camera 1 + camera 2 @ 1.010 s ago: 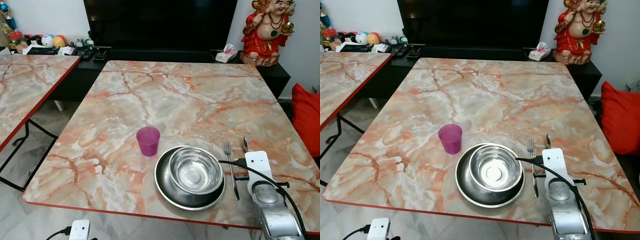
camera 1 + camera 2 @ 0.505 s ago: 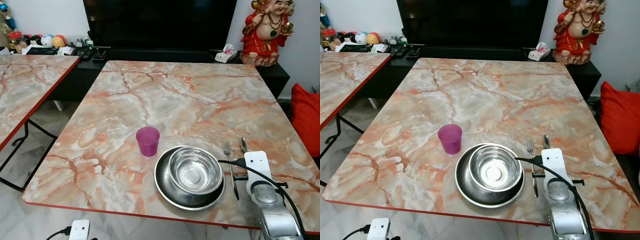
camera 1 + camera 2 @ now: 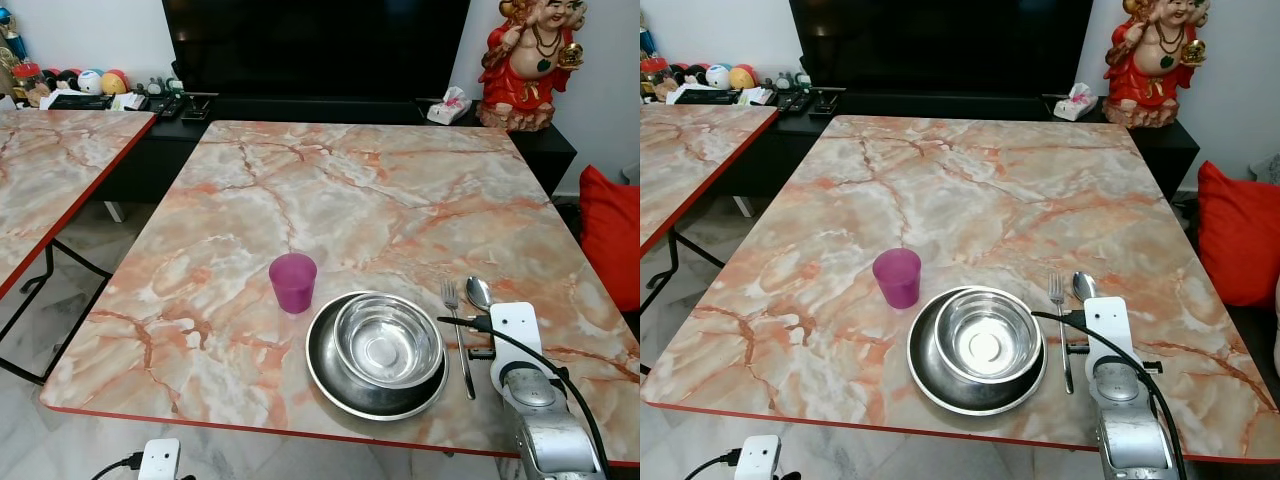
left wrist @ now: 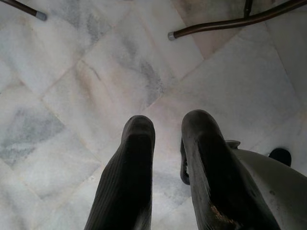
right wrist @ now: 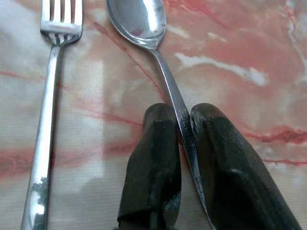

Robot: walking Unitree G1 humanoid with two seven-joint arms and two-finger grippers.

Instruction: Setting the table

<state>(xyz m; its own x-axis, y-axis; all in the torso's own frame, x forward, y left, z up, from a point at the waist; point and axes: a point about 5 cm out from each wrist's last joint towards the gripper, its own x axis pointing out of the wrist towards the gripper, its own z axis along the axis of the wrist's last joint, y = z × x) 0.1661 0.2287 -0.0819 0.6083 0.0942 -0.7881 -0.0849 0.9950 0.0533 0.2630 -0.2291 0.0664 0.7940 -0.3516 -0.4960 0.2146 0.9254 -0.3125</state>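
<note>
On the marble table (image 3: 330, 200), a purple cup (image 3: 292, 281) stands just left of a steel plate (image 3: 322, 375) near the front edge. A steel bowl (image 3: 388, 343) sits in the plate. Right of the plate lie a fork (image 3: 458, 330) and a spoon (image 3: 478, 293), side by side, heads pointing away from me. My right arm (image 3: 515, 340) reaches over the front right of the table. In the right wrist view my right gripper (image 5: 184, 117) is shut on the spoon (image 5: 144, 21) handle, beside the fork (image 5: 50, 76). My left gripper (image 4: 168, 124) hangs over the floor, fingers slightly apart and empty.
A second marble table (image 3: 50, 170) stands to the left across a gap of tiled floor. Behind are a black TV unit (image 3: 320, 105) and a red statue (image 3: 530, 60). A red cushion (image 3: 610, 230) is at the right. A white part of my left gripper shows above the floor.
The spoon's bowl now shows flat and wide beside the fork's head, where it looked narrow before. The view has shifted slightly.
</note>
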